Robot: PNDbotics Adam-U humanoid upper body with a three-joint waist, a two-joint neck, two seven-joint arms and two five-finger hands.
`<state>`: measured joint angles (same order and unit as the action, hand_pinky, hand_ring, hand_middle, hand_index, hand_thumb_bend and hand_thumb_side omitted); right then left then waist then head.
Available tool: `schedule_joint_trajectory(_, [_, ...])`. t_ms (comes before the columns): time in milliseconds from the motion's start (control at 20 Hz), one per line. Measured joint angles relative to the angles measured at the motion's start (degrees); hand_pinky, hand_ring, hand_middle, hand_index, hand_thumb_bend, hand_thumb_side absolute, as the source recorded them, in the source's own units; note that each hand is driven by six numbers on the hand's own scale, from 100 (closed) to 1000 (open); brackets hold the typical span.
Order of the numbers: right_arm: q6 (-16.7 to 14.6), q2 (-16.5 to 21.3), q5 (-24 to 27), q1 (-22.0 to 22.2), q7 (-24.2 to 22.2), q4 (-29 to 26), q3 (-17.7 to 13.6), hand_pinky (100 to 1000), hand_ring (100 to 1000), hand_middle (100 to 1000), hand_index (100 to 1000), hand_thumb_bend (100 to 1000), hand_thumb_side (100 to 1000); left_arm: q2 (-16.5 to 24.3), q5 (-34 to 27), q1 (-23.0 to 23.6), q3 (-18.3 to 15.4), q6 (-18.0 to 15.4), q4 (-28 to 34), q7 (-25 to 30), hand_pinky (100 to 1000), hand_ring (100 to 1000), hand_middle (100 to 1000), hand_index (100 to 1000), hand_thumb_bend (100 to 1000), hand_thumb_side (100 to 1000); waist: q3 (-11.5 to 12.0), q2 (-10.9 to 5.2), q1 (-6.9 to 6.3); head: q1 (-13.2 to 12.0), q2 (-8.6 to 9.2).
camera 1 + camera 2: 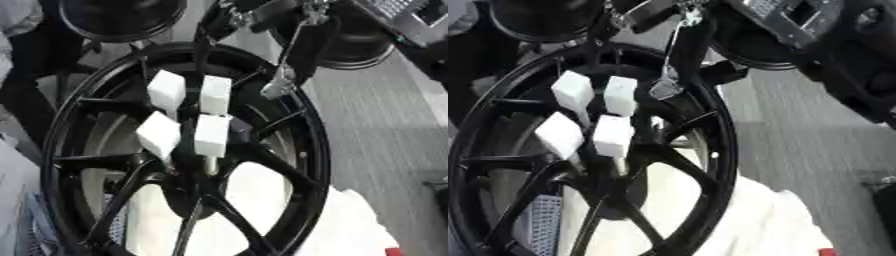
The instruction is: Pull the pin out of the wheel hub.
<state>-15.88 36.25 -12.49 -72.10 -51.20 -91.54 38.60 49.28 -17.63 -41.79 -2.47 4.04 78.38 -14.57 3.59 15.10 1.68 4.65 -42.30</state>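
Observation:
A black spoked wheel hub (302,150) fills the view, standing tilted. At its centre sit several white block-headed pins, among them one at the upper left (166,90), one at the upper right (215,94) and one at the lower right (212,135) with a short metal shaft showing below it. A dark robot arm comes down from the top edge. My right hand (296,55) hangs over the hub's upper right rim, and a silvery tip (276,89) sits just right of the pins, apart from them. My left hand is not visible.
Two more black wheels stand behind, one at the top left (122,20) and one at the top right (359,50). A white cloth (350,225) lies under the hub's lower right. Grey floor (385,140) stretches to the right. A grey device (411,20) fills the top right corner.

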Motion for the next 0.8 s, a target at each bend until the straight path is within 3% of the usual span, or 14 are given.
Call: schedule_joint_trajectory(800, [-1.9, -0.2, -2.2, -0.1, 1.7, 2.8, 1.7, 922, 903, 834, 851, 267, 125, -0.5, -0.6, -0.1, 0.0, 0.0, 1.1, -0.1, 821, 855, 858, 934, 783, 544, 2.0, 3.16, 0.62, 0.8, 0.63])
